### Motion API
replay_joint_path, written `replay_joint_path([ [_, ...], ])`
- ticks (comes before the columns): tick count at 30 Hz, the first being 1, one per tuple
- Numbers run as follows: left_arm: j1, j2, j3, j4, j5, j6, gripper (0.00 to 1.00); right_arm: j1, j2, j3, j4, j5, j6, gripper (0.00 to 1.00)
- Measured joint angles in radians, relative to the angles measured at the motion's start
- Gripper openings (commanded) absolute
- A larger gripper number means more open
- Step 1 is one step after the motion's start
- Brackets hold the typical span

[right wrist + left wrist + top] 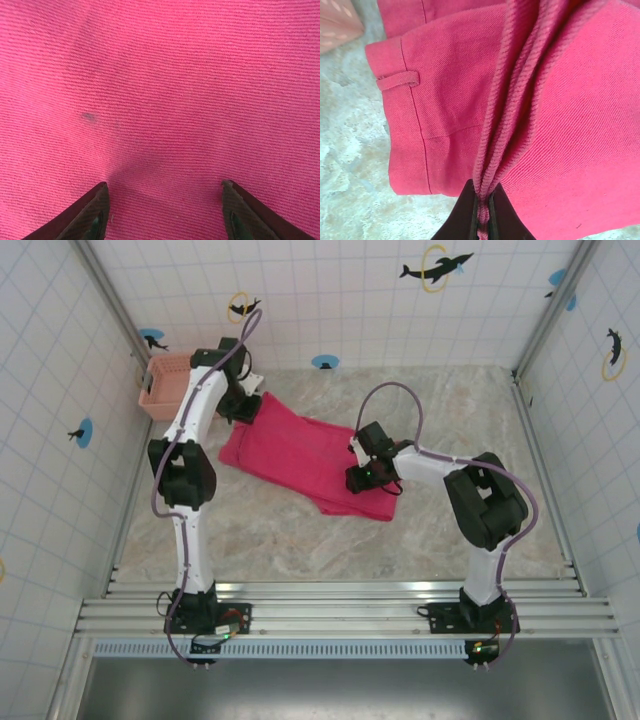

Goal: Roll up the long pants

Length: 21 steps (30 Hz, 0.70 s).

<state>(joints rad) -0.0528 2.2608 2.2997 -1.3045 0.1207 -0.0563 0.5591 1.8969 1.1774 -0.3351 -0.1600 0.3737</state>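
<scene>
The long pants (290, 455) lie folded across the middle of the marble-patterned desk (300, 530), with a pale pink basket (165, 385) near their far-left corner. At that far-left end, beside the waistband, the left claw (482, 215) is pressed together on a raised ridge of the pink cloth. The right claw (164, 187), spread wide, points down onto the cloth at the pants' near-right end.

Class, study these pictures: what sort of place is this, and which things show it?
Probably a robot training cell: left arm and right arm bolted to a metal rail, tiled walls with dolphin stickers, long pants spread on the table.
</scene>
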Motion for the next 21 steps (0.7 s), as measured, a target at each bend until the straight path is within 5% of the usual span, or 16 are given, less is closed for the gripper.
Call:
replay_joint_path([
  [10,0.033,0.121,0.178,-0.041,-0.055,0.004,0.0,0.002,-0.048,-0.053,0.012,-0.017,0.007,0.66],
  [18,0.108,0.294,0.178,0.013,-0.093,-0.005,0.0,0.009,-0.27,-0.183,-0.059,0.003,0.023,0.8],
  [21,0.117,0.311,0.178,0.035,-0.105,-0.016,0.21,0.0,-0.353,-0.217,-0.08,0.009,0.03,0.83],
])
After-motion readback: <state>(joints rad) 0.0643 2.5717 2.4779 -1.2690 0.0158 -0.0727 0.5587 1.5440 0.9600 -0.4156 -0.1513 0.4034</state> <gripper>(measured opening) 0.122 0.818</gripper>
